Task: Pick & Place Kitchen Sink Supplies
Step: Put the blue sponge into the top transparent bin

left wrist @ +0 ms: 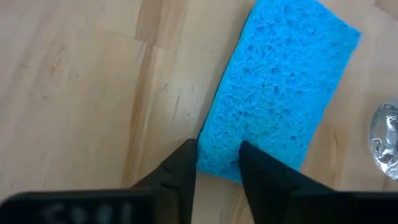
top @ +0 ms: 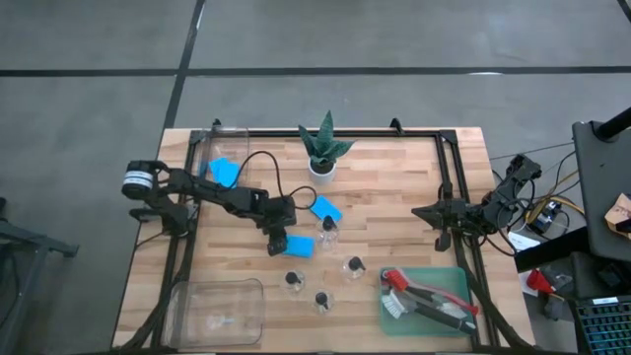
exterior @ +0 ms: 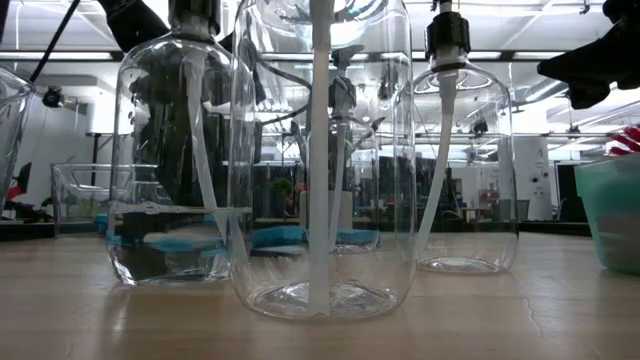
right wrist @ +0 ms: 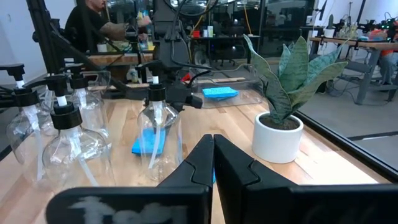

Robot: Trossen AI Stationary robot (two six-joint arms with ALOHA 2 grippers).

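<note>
We read no writing anywhere. Our left claw (left wrist: 214,168) seems to pinch a porous blue sponge (left wrist: 277,93) on the plank counter (left wrist: 81,87), mid-frame from above; right claw (right wrist: 213,163) shut.

Left end effector (left wrist: 214,165) low over mid-table, right end effector (right wrist: 212,158) closed.
</note>
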